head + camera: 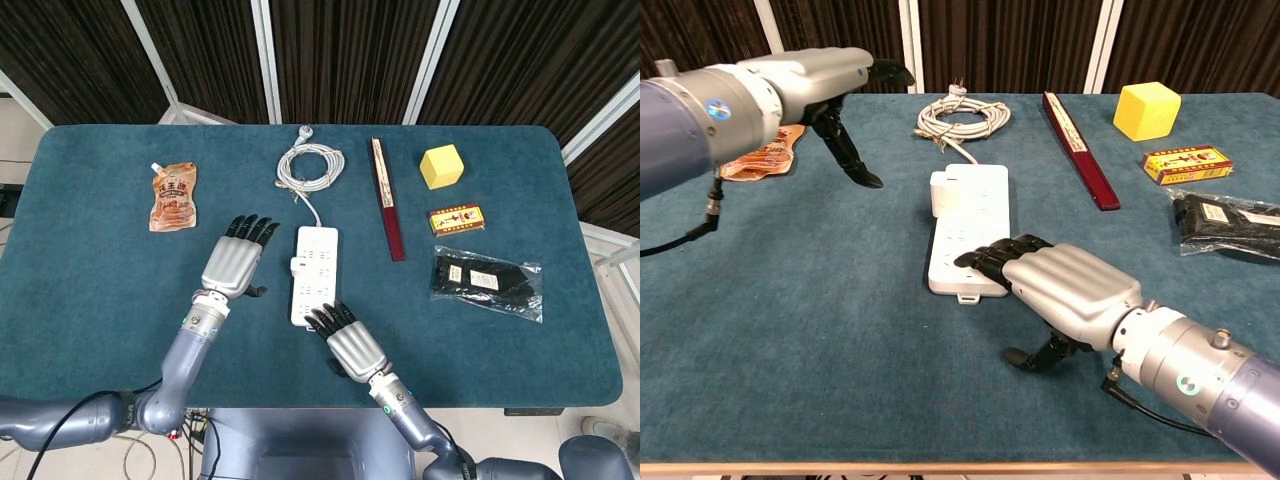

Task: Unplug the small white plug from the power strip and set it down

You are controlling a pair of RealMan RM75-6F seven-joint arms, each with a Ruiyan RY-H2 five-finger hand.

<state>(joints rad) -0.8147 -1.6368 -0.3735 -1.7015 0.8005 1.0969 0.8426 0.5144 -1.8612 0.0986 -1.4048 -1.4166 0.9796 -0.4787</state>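
Slippage is the likely trouble: one power strip (315, 275) lies mid-counter with one small white plug (296, 266) on its left edge, and if the right hand (342, 340), fingers resting spread on the near end, bears too lightly, the strip could lift. The left hand (236, 262) hovers released beside the plug, holding nothing.

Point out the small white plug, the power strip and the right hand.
small white plug (939, 192), chest view, on its near face.
power strip (318, 250), head view, on its top face, far half.
right hand (1065, 288), chest view, on the silver back of the hand.
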